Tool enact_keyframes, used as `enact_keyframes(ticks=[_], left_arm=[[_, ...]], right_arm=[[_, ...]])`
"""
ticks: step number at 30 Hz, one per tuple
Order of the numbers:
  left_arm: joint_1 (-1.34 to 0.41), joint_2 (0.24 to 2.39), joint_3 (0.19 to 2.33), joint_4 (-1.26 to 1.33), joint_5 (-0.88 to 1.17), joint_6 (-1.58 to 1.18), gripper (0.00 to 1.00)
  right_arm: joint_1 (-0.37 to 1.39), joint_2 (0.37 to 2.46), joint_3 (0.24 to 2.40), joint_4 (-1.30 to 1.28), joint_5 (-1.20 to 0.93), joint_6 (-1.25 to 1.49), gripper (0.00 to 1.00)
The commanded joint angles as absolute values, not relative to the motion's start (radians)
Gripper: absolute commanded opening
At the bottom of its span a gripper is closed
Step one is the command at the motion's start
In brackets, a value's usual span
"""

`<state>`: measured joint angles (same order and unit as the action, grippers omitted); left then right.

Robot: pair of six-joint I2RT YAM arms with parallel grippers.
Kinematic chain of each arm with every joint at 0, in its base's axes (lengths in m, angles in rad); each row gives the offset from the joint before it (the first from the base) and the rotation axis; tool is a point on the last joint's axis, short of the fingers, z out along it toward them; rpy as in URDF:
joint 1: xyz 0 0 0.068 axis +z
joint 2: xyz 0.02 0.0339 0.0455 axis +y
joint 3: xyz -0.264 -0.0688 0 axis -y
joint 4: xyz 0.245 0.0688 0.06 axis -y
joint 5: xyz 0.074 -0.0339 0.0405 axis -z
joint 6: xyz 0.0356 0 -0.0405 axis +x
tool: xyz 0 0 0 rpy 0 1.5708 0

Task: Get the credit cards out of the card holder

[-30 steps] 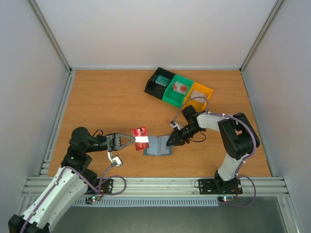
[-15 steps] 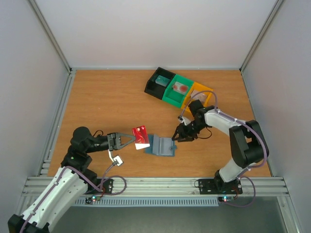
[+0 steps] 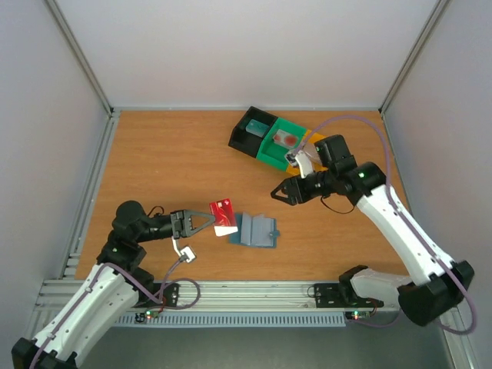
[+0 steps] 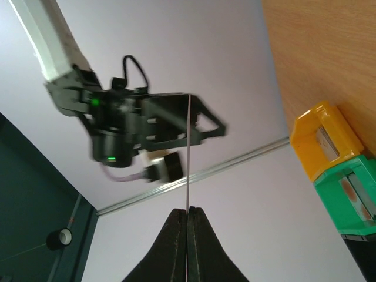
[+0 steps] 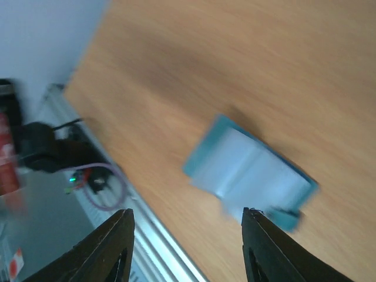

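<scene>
1. Left pincer [image 3: 211, 220]: clamped shut on a dark red credit card [image 3: 222, 212]. The left wrist view shows the card edge-on, as a thin line rising from the closed tips. The card sits just beside the left edge of the card holder [image 3: 255, 230], clear of its pockets.
2. Right pincer [image 3: 275, 192]: jaws parted, nothing between them. It hangs above the counter [image 3: 169, 161], beyond the holder's far right corner.
3. Card holder: lies open and flat, with its long axis running left to right, slightly skewed.
4. Treat the left pincer as the nearer one. To reach the holder, the right one must descend toward its near side.
5. You cannot tell from the blurred right wrist view whether any card remains in the pockets.
</scene>
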<state>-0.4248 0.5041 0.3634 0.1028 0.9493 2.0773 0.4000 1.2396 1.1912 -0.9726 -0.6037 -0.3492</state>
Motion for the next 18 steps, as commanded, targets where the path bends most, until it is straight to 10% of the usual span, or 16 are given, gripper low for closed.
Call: enact_keyframes(ticks=[1, 18], left_arm=[[-0.440, 0.535, 0.364, 0.168, 0.957, 2.251, 0.00], [-0.457, 0.522, 0.344, 0.213, 0.918, 2.210, 0.00]], right_arm=[[0.548, 1.147, 1.239, -0.875, -0.711, -0.362, 0.53], [0.781, 1.259, 1.283, -0.715, -0.741, -0.334, 0.57]])
